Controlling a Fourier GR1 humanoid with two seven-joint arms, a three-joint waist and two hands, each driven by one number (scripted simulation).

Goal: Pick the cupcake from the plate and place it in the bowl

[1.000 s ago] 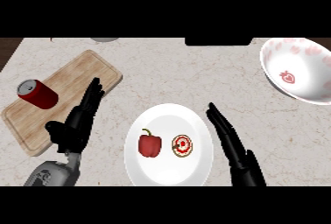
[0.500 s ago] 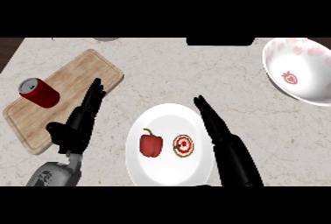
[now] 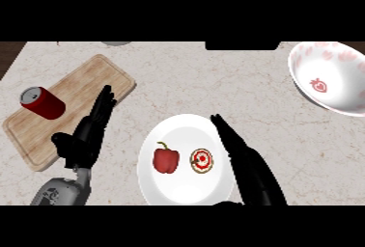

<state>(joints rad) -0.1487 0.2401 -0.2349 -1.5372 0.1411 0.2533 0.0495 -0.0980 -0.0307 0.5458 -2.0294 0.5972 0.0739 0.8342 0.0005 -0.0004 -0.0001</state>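
Cupcake [image 3: 203, 160]: on plate [image 3: 179, 129] at counter's near edge, beside red pepper [image 3: 165, 159]; not yet lifted.
Right hand [image 3: 251, 166]: fingers straight, grasping nothing, just right of cupcake.
Left hand [image 3: 80, 142]: open, resting at cutting board [image 3: 71, 91].
Bowl [image 3: 341, 94]: far right corner, without cupcake.
Grasp, carry and placement all outstanding.

Cannot see the bowl's [image 3: 328, 82] right side, cut off at the edge. Cannot see the plate's [image 3: 178, 129] right rim under the right hand [image 3: 249, 166]. Cannot identify the grey thing [image 3: 116, 43] at top.

left hand [image 3: 84, 135] flat, right hand [image 3: 246, 164] fingers straight
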